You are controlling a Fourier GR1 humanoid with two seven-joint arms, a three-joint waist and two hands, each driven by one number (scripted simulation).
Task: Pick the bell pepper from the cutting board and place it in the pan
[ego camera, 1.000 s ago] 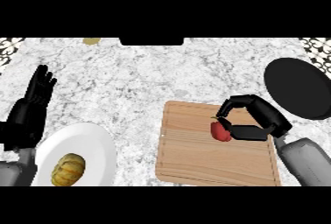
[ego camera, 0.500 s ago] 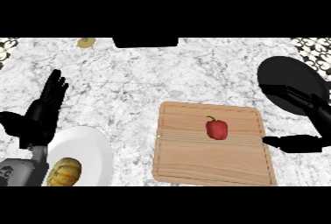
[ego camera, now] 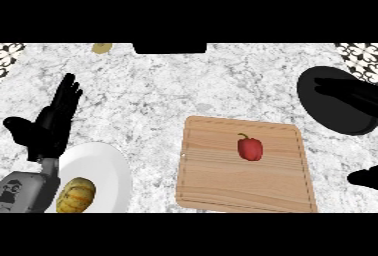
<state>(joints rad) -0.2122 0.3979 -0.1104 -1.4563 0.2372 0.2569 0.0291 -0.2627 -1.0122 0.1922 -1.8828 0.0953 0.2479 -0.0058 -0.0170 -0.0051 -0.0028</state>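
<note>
The red bell pepper (ego camera: pixel 249 148) lies on the wooden cutting board (ego camera: pixel 221 185), a little right of the board's middle, with nothing touching it. The black pan (ego camera: pixel 332 107) sits on the counter at the far right, beyond the board's back right corner. My right hand (ego camera: pixel 365 178) is open at the right edge. Its thumb shows beside the board's right side and its dark fingers reach over the pan, well clear of the pepper. My left hand (ego camera: pixel 49 126) rests open at the left edge, fingers up.
A white plate (ego camera: pixel 107 167) with a yellow-orange squash (ego camera: pixel 75 195) lies at the lower left under my left forearm. A small yellowish item (ego camera: pixel 102 48) and a black object (ego camera: pixel 170 48) sit at the counter's back edge. Marble counter lies between board and plate.
A second ago my right hand was curled round the pepper on the board. It has opened and pulled away to the right, leaving the pepper lying on the board. My left hand moved a little to the right.
</note>
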